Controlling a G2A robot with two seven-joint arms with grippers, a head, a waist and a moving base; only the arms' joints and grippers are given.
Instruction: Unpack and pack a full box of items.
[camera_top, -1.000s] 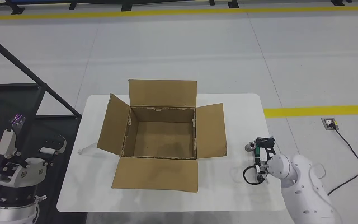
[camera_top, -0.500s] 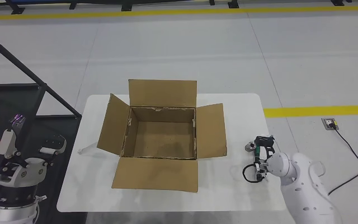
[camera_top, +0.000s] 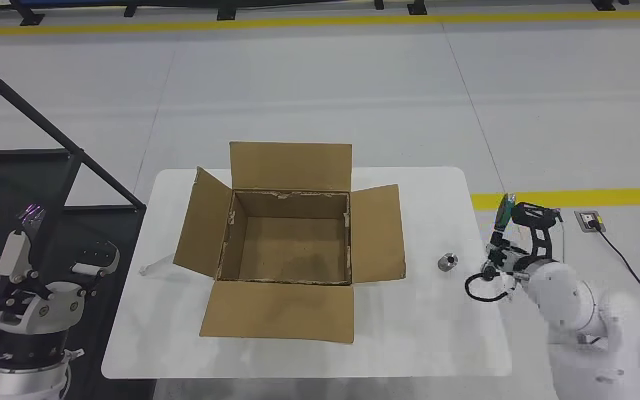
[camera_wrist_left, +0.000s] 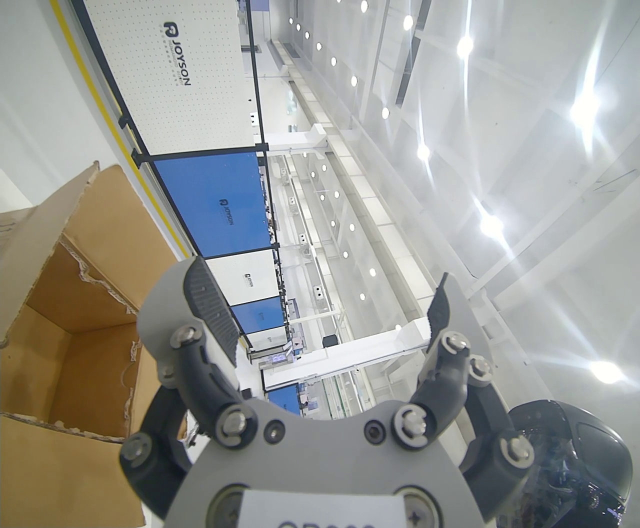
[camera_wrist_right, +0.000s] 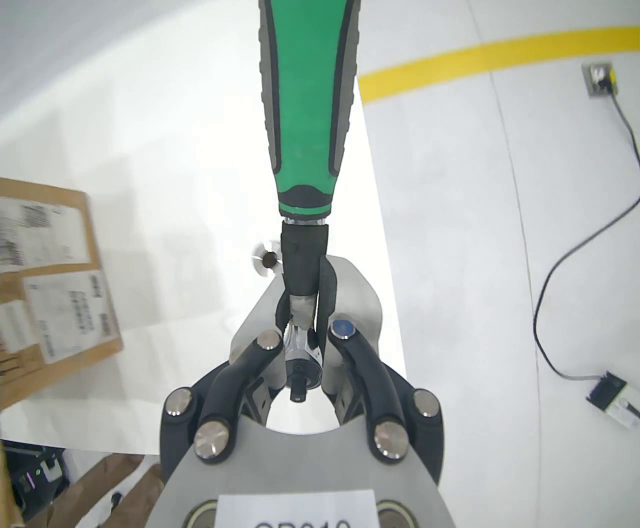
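An open cardboard box (camera_top: 290, 165) stands in the middle of the white table (camera_top: 300, 355), all flaps spread, its inside bare. A ratchet wrench with a green handle (camera_wrist_right: 305, 100) is held near its metal head by my right gripper (camera_wrist_right: 302, 305), which is shut on it. In the top view that gripper (camera_top: 503, 258) hangs just past the table's right edge, the green handle (camera_top: 505, 212) pointing away. A small metal socket (camera_top: 446, 263) lies on the table right of the box, also visible as the socket (camera_wrist_right: 267, 259). My left gripper (camera_wrist_left: 320, 295) is open, points up, and holds nothing.
My left arm (camera_top: 45, 300) sits off the table's left edge beside a black frame (camera_top: 60, 170). A box flap with labels (camera_wrist_right: 50, 280) lies left of the socket. On the floor to the right are a wall outlet (camera_top: 590, 220) and a cable.
My right gripper has risen from beside the socket and moved right past the table edge, carrying the ratchet wrench. The socket stays on the table. The left arm has not moved.
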